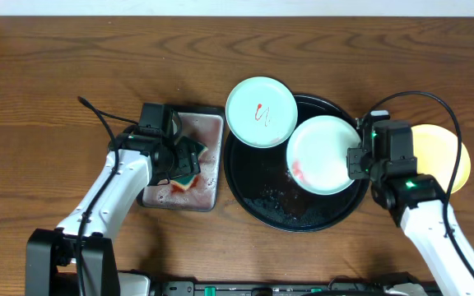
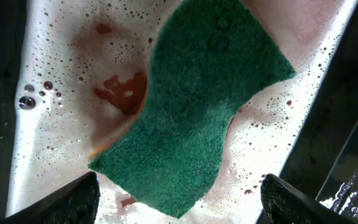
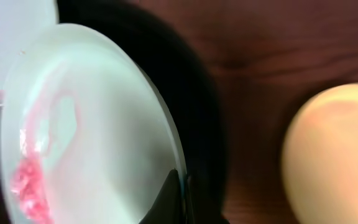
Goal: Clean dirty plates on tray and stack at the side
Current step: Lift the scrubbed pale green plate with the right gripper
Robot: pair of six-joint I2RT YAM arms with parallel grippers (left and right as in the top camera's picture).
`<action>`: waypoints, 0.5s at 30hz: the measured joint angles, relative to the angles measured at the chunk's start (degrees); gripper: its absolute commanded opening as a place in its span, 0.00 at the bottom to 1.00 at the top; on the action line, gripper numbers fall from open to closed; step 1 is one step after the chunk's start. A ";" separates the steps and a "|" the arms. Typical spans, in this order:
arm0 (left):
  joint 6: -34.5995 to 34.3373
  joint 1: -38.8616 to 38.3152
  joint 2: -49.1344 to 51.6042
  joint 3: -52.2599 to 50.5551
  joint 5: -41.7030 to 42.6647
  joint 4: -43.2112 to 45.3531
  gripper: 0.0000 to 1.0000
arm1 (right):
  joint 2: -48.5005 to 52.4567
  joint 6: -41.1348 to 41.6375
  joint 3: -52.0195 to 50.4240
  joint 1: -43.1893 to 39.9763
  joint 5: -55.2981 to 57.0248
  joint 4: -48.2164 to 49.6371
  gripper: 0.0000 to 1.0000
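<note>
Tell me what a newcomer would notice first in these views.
The right hand pinches the rim of a mint-white plate smeared pink, over the right side of the round black tray. At left, a green sponge lies in pink suds in the sponge tray, the left hand open above it. A second plate with a red squiggle overlaps the black tray's upper-left rim.

Dark brown wooden table (image 1: 48, 74) filling the view, grain running side to side, pale off-white strip (image 1: 237, 6) beyond its far edge, soft even light, faint sheen on the wood
</note>
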 measured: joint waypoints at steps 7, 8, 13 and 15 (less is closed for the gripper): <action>-0.02 0.00 0.00 -0.02 0.00 0.37 0.83 | -2.56 -2.03 0.00 9.46 15.58 0.68 0.01; 0.00 0.00 0.00 -0.02 0.02 0.44 0.83 | -2.56 -2.51 0.00 11.43 18.53 0.98 0.01; 0.00 0.00 0.00 -0.02 -0.02 0.70 0.83 | -2.56 -7.10 0.00 20.24 30.27 4.04 0.01; -0.02 0.00 0.00 -0.02 0.00 0.90 0.83 | -2.56 -10.05 0.00 23.78 34.49 5.70 0.01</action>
